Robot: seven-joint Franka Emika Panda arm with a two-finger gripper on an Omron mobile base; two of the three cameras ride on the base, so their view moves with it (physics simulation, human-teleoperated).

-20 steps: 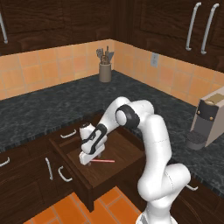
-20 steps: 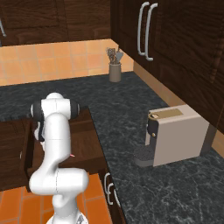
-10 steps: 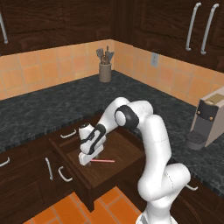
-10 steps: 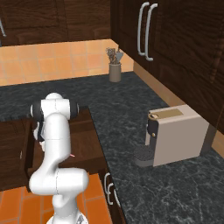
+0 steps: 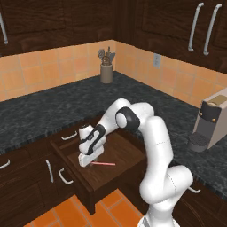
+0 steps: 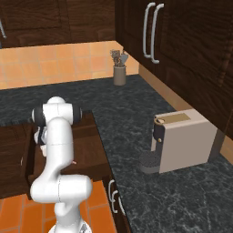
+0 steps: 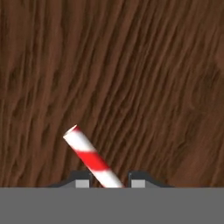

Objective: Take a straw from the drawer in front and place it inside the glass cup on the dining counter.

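The drawer (image 5: 126,148) is pulled open below the black counter, and its brown wooden floor shows in the hand view. On that floor lies the straw (image 5: 104,163), red-pink with white stripes. My gripper (image 5: 90,162) reaches down into the drawer at the straw's left end. In the hand view the straw (image 7: 89,156) runs down between my two fingertips (image 7: 82,182), with my gripper (image 7: 109,183) drawn in close and a slim gap on each side. The straw rests on the wood. The glass cup and the dining counter are out of view.
A black speckled counter (image 5: 48,113) runs along the tiled wall and turns right. On it stand a utensil holder (image 5: 106,71) and a coffee machine (image 5: 212,124). Closed drawers with silver handles (image 5: 64,177) flank the open one. The orange tiled floor (image 5: 106,206) lies below.
The jaws have drawn in from wide open to a narrow stance around the straw. The arm and the straw have shifted slightly to the left.
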